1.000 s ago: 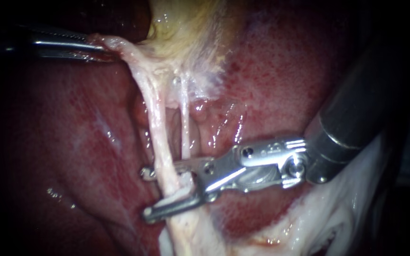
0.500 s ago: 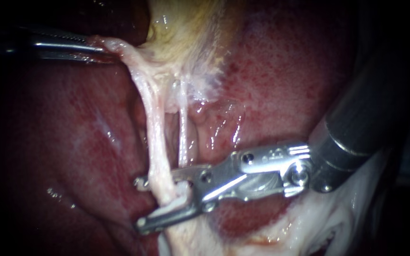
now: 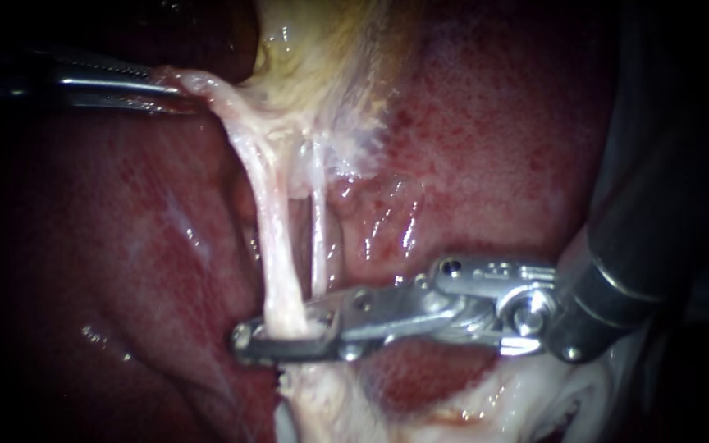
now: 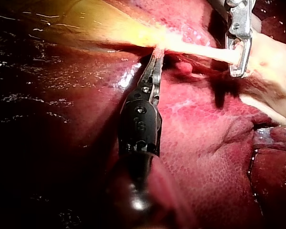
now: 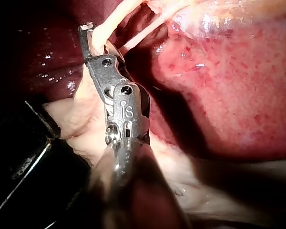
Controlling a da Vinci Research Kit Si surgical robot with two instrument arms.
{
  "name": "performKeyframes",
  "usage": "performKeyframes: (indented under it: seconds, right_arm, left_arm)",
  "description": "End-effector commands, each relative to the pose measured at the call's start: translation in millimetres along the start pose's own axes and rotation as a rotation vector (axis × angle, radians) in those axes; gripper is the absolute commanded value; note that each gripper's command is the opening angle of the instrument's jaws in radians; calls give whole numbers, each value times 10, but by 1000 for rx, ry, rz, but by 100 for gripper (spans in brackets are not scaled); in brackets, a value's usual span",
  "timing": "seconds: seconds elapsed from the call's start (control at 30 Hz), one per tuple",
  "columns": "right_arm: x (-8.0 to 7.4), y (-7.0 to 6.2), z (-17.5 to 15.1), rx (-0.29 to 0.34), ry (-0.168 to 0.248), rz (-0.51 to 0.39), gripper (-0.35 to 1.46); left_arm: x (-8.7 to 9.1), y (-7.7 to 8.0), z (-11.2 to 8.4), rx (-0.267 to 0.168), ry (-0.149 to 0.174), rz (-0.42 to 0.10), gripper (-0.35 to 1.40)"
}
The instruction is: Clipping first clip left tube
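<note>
The pale left tube (image 3: 276,246) runs down from the gallbladder (image 3: 322,49) to my right instrument (image 3: 245,340), whose jaws are closed across it from both sides. A thinner right tube (image 3: 318,238) hangs just beside it, outside the jaws. My left instrument (image 3: 162,86) comes in at the upper left, shut on pale tissue at the gallbladder's lower end and holding it taut. The left wrist view shows that left instrument (image 4: 156,59) gripping the tissue strand, with the right instrument (image 4: 237,67) clamped farther along. In the right wrist view the right instrument (image 5: 87,33) pinches the left tube (image 5: 109,24).
Red liver (image 3: 486,148) lies behind and on both sides of the tubes. White fatty tissue (image 3: 535,402) sits under the right instrument's wrist. The right instrument's dark shaft (image 3: 658,246) fills the right edge.
The right instrument's jaws, wide apart around the left tube a second ago, have closed down onto it. Its wrist has shifted slightly right and lower. The left instrument has held still.
</note>
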Motion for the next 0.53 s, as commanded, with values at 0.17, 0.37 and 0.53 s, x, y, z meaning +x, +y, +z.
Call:
performKeyframes:
  seconds: [0.17,0.37,0.53]
  right_arm:
    - [-2,0,-1,2,-1,1,-35]
    - [-3,3,-2,2,-1,1,-35]
    - [-5,6,-2,1,-2,-1,-35]
  left_arm:
    - [0,0,0,0,0,0,-35]
    - [0,-1,0,0,0,0,-35]
    - [-1,-2,1,0,0,0,-35]
